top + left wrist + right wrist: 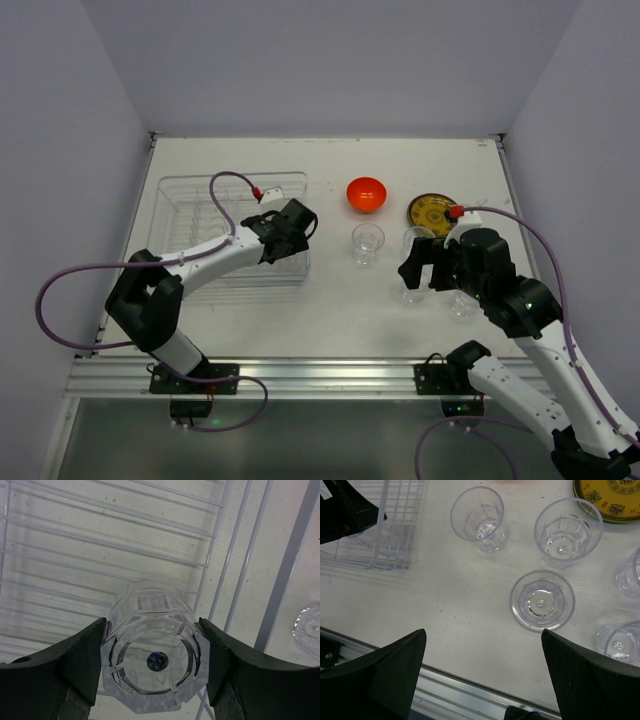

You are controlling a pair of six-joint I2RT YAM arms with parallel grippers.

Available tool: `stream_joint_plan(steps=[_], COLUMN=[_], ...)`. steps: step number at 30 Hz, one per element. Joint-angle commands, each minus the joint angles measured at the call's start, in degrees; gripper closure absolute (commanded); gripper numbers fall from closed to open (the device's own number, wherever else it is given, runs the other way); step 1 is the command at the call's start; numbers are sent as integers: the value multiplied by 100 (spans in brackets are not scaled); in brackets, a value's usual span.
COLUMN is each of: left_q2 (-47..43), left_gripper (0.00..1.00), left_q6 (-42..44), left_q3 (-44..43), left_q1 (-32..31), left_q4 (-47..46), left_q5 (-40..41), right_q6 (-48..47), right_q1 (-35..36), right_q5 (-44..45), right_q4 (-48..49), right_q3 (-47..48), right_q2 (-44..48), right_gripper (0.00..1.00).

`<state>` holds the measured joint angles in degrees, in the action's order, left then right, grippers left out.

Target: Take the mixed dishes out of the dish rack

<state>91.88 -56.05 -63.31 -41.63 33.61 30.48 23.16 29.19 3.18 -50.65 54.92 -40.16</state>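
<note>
While the right gripper [483, 635] is held wide, a glass [150, 655] in the dish rack [190, 215] is clasped by the left gripper [152, 625].

the left arm [205, 255] reaches from the table's [330, 315] near-left corner toward its middle. the left gripper [152, 642] points down, fingers [75, 665] touching both sides of a clear glass [150, 605]. the right arm [525, 310] bends over the near-right edge, the right gripper [425, 268] spread wide and empty.
</note>
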Motion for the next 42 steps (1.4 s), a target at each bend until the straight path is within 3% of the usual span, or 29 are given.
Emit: stream_joint_plan(steps=[1,6,17,20,23,27,30,32,36,39,42], left_q2=[-319,-793,-2251,-2928,-3657,-3599,-3501,-3518,-3563,-3563,-3527], left_gripper=[74,100,100,100,100,100,100,100,100,100,100], left_q6=[-274,-292,585,1173,1377,1088,597,141,-169,-423,-643], left_q3=[3,20,-173,168,749,776,1004,1303,1549,1786,2006], left_q1=[58,58,-126,-135,-135,-135,-144,-144,-144,-144,-188], left_q4=[286,392,121,-861,-2250,-3086,-4733,-5326,-6109,-6549,-6840], left_q5=[450,573,144,-962,-2613,-4728,-6066,-6360,-6458,-6467,-6406], right_q6=[48,127,628,839,1015,927,1155,1506,2051,2367,2675], right_q1=[-27,-19,-19,-19,-19,-19,-19,-19,-19,-19,-10], right_q5=[-89,-81,-536,-1466,-2092,-2944,-4147,-4875,-5354,-5249,-5179], right_q4=[258,310,1241,2206,3016,3587,4632,5502,6356,7005,7515], right_q3=[-25,-69,-419,-875,-1140,-1211,-1536,-1746,-1923,-2063,-2195], right_q2=[-9,-44,175,465,589,430,448,457,509,588,571], right_gripper=[1,1,1,1,1,1,1,1,2,9,22])
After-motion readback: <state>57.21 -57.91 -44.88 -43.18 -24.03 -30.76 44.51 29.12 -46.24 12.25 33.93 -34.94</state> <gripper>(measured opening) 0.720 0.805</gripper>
